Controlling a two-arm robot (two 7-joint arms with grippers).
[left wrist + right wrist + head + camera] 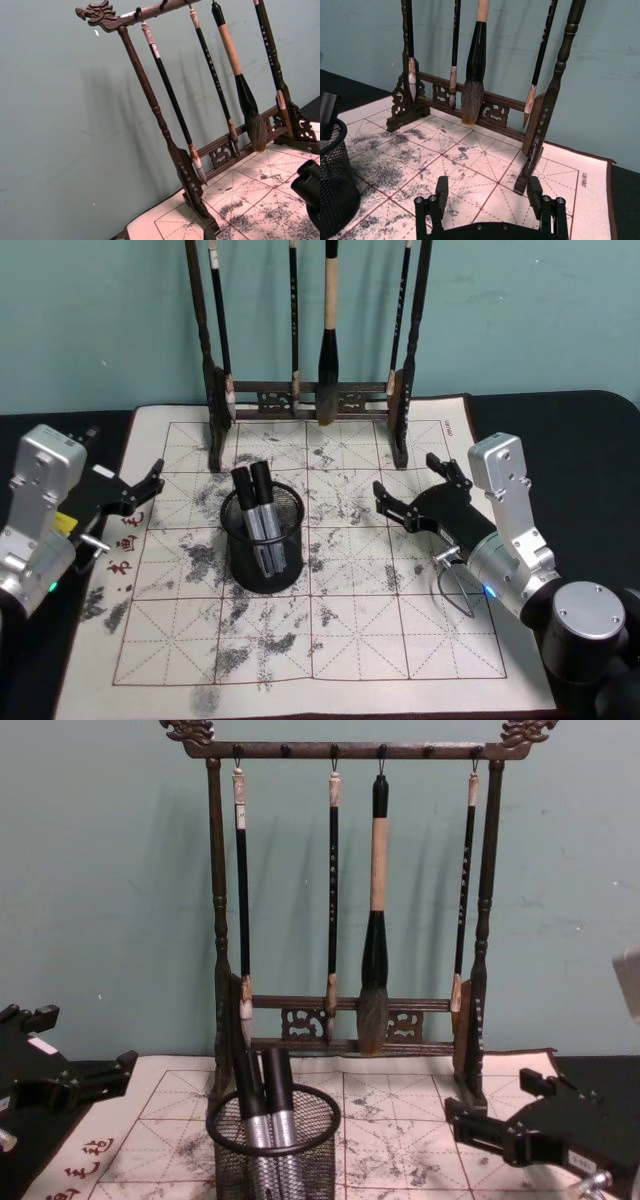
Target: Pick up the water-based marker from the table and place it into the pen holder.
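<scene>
1. Two markers (256,502) stand in the pen holder (262,558), caps up and silver barrels down inside the black mesh; in your chest view they lean slightly toward the holder's left side and rise above its rim.
2. Your landmark is the pen holder: it sits on the ink-stained calligraphy mat (330,630), in front of the brush rack (350,900) and a little to the left of the rack's middle.
3. Your left gripper (150,485) hangs to the left of the pen holder, well apart from it, over the mat's left edge by the red characters (125,545). Its fingers stand spread and nothing is between them.
4. Your right gripper (415,485) hangs to the right of the pen holder, also apart from it, low over the mat. In your right wrist view the two black fingers (440,192) stand wide apart with only bare mat between them, and the holder's mesh wall (335,185) shows off to one side.
5. Behind the pen holder, the brush rack carries four hanging brushes (375,910); the thickest, with the tan handle, hangs third from the left in your chest view.
6. Your left wrist view looks past the pen holder's side toward the rack's carved end (97,12) and the teal wall (60,125), with dark marker caps (310,182) at its edge.
7. The mat around the pen holder shows only grey ink smudges and its red grid.
</scene>
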